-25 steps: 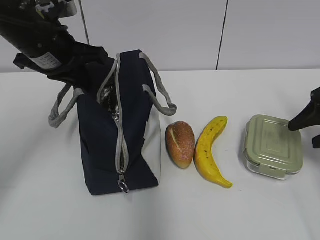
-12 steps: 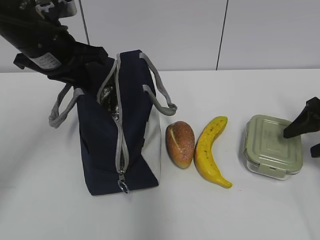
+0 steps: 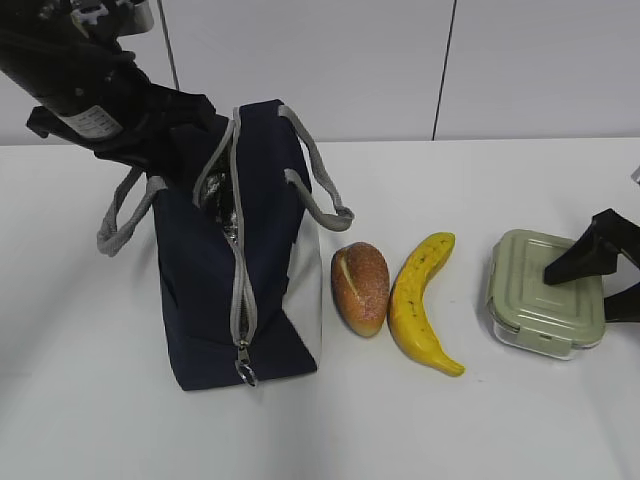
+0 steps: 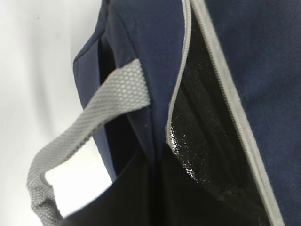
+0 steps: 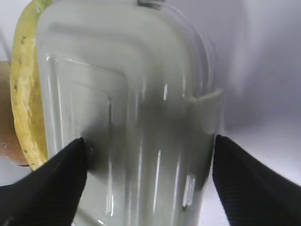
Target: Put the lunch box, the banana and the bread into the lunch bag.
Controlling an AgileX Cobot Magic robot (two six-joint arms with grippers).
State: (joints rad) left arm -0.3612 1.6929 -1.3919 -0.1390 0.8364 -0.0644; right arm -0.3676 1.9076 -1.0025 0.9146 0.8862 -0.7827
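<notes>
The navy lunch bag [image 3: 215, 290] stands on the left with its grey zipper open, and dark shiny lining [image 4: 202, 132] shows inside. My left gripper [image 4: 155, 188] is shut on the bag's fabric edge beside the opening, at the bag's far top [image 3: 190, 150]. The bread [image 3: 360, 287] and the banana [image 3: 420, 300] lie side by side right of the bag. Further right sits the lunch box [image 3: 530, 290] with its sage-green lid. My right gripper [image 3: 583, 295] is open just above the box [image 5: 141, 94], one finger [image 5: 51, 183] on each side of it.
White tabletop [image 3: 480, 420] all round, a white wall behind. One grey handle [image 3: 320, 190] hangs toward the bread, another [image 4: 94, 113] loops on the bag's left side. The banana [image 5: 23, 103] lies close beside the box.
My right gripper has come in from the right edge and down over the lunch box, with its jaws spread a little wider. The left arm and bag stayed still.
</notes>
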